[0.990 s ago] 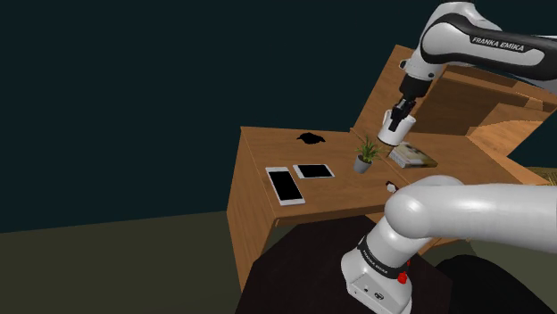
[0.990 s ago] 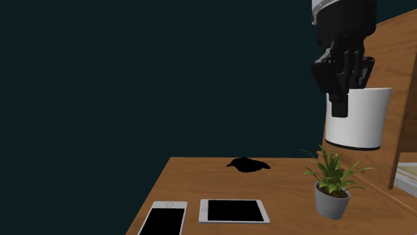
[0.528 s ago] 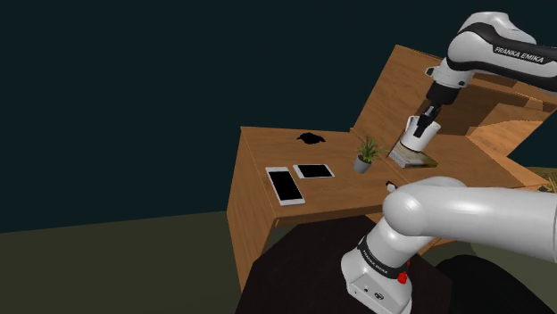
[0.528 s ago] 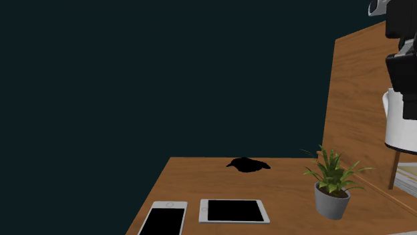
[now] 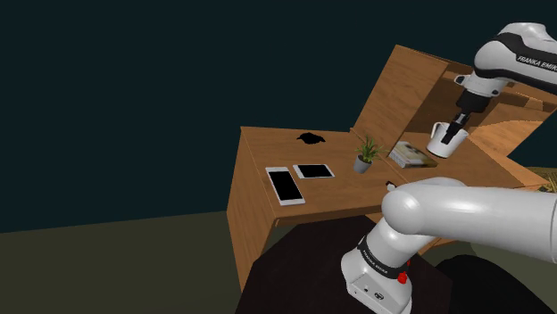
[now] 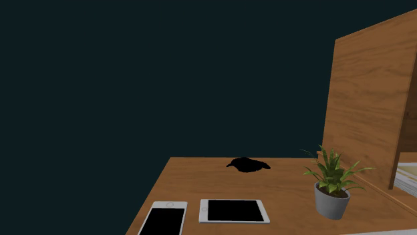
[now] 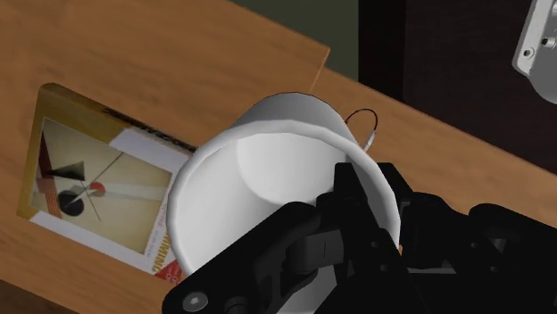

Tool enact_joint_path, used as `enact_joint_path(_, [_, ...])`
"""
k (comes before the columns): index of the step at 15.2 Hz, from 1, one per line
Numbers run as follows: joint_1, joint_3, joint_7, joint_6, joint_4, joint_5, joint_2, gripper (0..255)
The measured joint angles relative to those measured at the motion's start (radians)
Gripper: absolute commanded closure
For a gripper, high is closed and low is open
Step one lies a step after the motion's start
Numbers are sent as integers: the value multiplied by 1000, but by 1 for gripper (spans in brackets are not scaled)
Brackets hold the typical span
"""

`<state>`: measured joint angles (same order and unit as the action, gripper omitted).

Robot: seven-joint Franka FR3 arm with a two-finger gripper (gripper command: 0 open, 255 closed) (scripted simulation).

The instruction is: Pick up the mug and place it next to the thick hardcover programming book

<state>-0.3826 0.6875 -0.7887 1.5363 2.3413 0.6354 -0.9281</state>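
Mug [image 5: 444, 140], white, is pinched by its rim between the jaws, just beside the book [image 5: 411, 154].

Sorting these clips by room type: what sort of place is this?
Probably a home study: a wooden desk, a tablet lying on it, a small potted plant and a book.

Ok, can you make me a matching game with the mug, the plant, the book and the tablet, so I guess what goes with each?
Things:
1 mug
2 plant
3 book
4 tablet

States:
A black screen, lying flat
B grows in a small grey pot
C white, rim clasped by the gripper
D picture on its cover, lying beside the mug

Pairs: 1-C, 2-B, 3-D, 4-A.
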Motion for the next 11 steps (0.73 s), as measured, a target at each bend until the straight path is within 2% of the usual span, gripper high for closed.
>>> enact_joint_path(6, [9,126,-132,3,-114,67,41,255])
enact_joint_path(11, [1,162,-130,50,-64,97,29,255])
